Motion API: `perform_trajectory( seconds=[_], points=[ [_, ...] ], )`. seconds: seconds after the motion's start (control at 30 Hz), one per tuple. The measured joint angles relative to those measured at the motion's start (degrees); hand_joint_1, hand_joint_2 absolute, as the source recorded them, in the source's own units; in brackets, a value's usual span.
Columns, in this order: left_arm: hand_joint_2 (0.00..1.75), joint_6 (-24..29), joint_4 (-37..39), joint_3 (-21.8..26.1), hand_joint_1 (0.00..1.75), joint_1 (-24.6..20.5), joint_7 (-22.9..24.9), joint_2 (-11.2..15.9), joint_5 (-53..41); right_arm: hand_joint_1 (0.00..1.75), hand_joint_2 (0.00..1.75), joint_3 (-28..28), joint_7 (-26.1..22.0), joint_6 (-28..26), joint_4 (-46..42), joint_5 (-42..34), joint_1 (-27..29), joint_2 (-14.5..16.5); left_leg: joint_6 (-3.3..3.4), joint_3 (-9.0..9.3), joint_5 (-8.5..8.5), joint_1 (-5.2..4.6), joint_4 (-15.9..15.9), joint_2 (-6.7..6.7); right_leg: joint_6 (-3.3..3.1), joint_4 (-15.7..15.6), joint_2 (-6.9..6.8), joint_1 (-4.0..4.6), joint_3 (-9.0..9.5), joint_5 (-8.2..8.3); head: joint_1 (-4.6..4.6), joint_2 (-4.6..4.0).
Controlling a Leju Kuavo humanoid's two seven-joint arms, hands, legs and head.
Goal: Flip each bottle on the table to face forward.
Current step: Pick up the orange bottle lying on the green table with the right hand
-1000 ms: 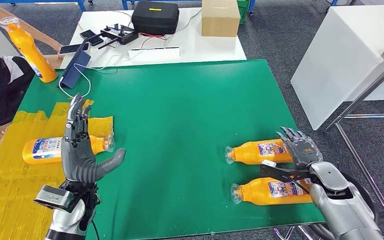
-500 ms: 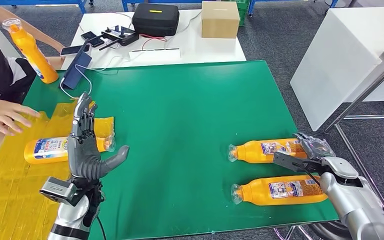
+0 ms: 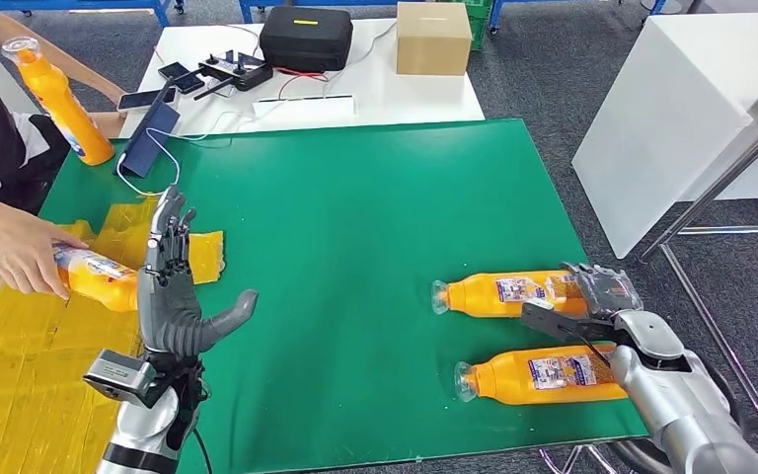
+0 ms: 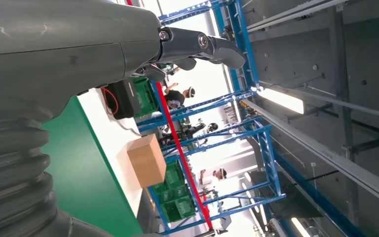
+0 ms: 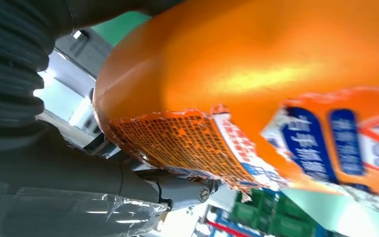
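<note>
The right hand (image 3: 604, 292) gripped the farther orange bottle (image 3: 503, 294) by its base, apparently to roll it label-forward; the left hand (image 3: 170, 286) stood spread, holding nothing.

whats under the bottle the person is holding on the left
Yellow sheet taped over the green mat. The robot's left hand covers the bottle cap end, so what's beneath there is hidden.

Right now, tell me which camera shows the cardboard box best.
The head view: the cardboard box stands whole on the white table beyond the green mat. The left wrist view shows it small and sideways; the right wrist view shows orange bottle instead.
</note>
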Motion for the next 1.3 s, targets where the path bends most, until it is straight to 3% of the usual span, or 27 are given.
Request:
perform_trajectory(
  seconds=[0.23,0.33,0.53,1.07,1.3],
  points=[
    [1.75,-0.2,-0.1,0.0,0.0,0.8,0.1,-0.5,-0.1,1.75,1.75,1.1,2.1,-8.7,-6.4,3.0,2.8,3.8,0.0,-0.14,0.0,0.02,0.0,0.0,0.0,0.0,0.0,0.0,-0.15,0.0,0.0,0.01],
    [1.75,-0.2,-0.3,0.0,0.0,1.0,0.1,-0.8,-0.2,1.75,1.75,1.3,2.6,-9.7,-9.0,3.3,3.6,5.4,0.02,-0.23,0.04,0.02,0.0,-0.06,0.0,0.0,-0.08,0.0,-0.19,-0.01,0.0,0.0],
    [1.75,-0.9,-0.4,0.0,0.0,1.1,1.1,-1.2,-0.9,1.75,1.75,-1.6,1.0,-15.7,-15.3,-0.7,5.3,10.4,0.04,-0.34,0.06,0.01,0.0,-0.01,0.0,0.0,-0.04,0.0,-0.33,0.0,0.0,0.0],
    [1.75,-0.9,0.3,-1.7,0.0,0.9,3.3,-1.8,-2.5,1.75,1.75,-7.9,-3.5,-16.8,-25.1,-13.6,7.8,21.6,0.02,-0.38,0.07,0.0,0.0,-0.03,0.0,0.0,-0.05,0.0,-0.39,-0.01,0.01,0.0],
    [1.75,-0.9,1.3,-2.1,0.0,0.6,3.8,-2.1,-2.6,1.75,1.75,-8.8,-8.0,-14.7,-26.4,-22.6,9.2,25.8,0.02,-0.4,0.07,0.01,0.0,-0.01,-0.01,0.0,-0.02,0.0,-0.41,-0.01,0.02,0.0]
  ],
)
